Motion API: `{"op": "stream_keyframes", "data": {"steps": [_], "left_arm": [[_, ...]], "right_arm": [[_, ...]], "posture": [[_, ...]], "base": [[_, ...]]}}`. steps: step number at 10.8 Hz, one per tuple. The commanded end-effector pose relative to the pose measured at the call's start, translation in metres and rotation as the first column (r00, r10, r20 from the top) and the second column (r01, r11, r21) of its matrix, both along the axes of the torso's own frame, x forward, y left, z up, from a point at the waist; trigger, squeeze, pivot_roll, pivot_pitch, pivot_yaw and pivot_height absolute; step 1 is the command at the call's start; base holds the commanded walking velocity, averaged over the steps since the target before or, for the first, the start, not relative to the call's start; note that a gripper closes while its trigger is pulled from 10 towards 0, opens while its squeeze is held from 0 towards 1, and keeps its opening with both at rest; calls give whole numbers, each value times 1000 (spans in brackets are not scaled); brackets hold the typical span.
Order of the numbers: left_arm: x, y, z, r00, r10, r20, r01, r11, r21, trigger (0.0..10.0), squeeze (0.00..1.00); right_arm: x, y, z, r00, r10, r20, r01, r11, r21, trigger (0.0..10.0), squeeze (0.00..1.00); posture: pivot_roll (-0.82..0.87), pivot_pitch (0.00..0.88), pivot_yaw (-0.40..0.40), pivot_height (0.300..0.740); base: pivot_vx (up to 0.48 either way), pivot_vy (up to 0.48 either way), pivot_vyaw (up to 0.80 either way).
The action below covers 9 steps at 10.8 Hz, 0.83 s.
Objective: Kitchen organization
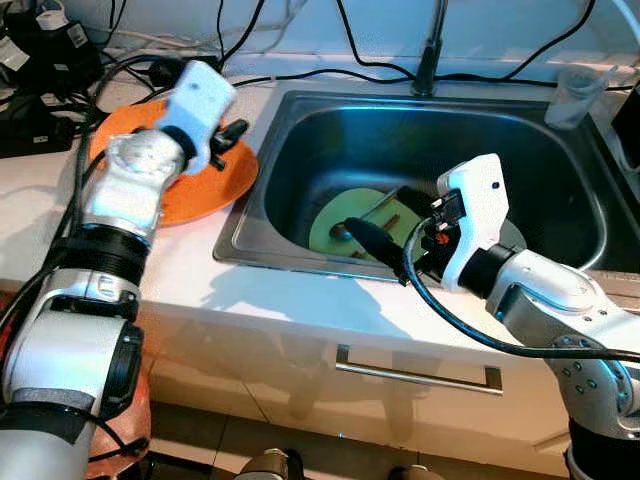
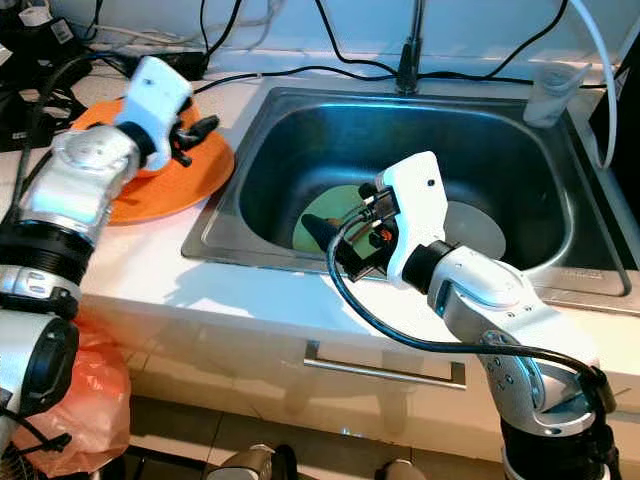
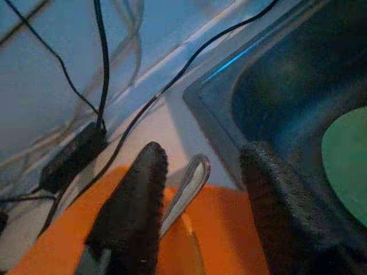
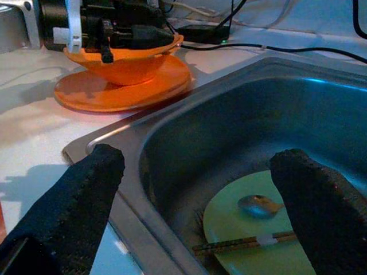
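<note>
On the counter left of the sink (image 1: 300, 262), an orange bowl (image 4: 129, 62) stands on an orange plate (image 1: 218, 183). My left gripper (image 1: 230, 135) hovers over the bowl, open, and a silver utensil handle (image 3: 189, 182) lies beside one finger (image 3: 135, 212). Down in the sink lies a pale green plate (image 4: 252, 238) carrying a pair of chopsticks (image 4: 246, 243) and a small spoon (image 4: 258, 204). My right gripper (image 4: 200, 166) is at the sink's front edge above the green plate, open and holding nothing.
A faucet (image 1: 430, 50) rises behind the sink and a clear plastic cup (image 1: 575, 95) stands at the back right. Black cables and power adapters (image 1: 40, 60) crowd the back left counter. A drawer handle (image 1: 415, 370) is below, and an orange bag (image 2: 90, 390) hangs at the lower left.
</note>
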State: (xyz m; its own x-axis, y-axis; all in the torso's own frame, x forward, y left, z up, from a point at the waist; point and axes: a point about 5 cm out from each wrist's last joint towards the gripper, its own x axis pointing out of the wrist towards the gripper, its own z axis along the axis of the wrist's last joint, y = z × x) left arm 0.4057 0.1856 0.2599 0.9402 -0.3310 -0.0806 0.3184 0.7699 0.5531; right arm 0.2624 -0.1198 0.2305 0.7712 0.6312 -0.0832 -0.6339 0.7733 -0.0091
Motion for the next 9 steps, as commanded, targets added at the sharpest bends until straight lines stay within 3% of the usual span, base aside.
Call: {"op": "stream_keyframes", "data": {"steps": [1, 3, 6, 9], "left_arm": [[0, -2, -2, 1000, -5, 24, 4, 999, 37, 10000, 1000], [0, -7, -8, 999, -30, 39, 27, 997, 79, 10000, 1000], [2, -6, -19, 997, -5, 82, -14, 973, 232, 10000, 1000], [5, -6, -20, 988, 36, 150, -76, 961, 267, 10000, 1000]], "right_arm": [[-1, 5, 1, 1000, 19, 11, -19, 1000, 3, 10000, 0], [-1, 5, 1, 1000, 20, 10, -20, 1000, 5, 10000, 0], [-4, 7, 0, 1000, 13, 5, -13, 1000, 17, 10000, 0], [-9, 9, 0, 999, 43, -8, -43, 998, 54, 10000, 0]], "posture": [[-114, 86, 89, 740], [-116, 92, 93, 740], [-111, 102, 106, 740], [-122, 106, 108, 740]], "base": [[0, 0, 0], [0, 0, 0], [0, 0, 0], [0, 0, 0]]}}
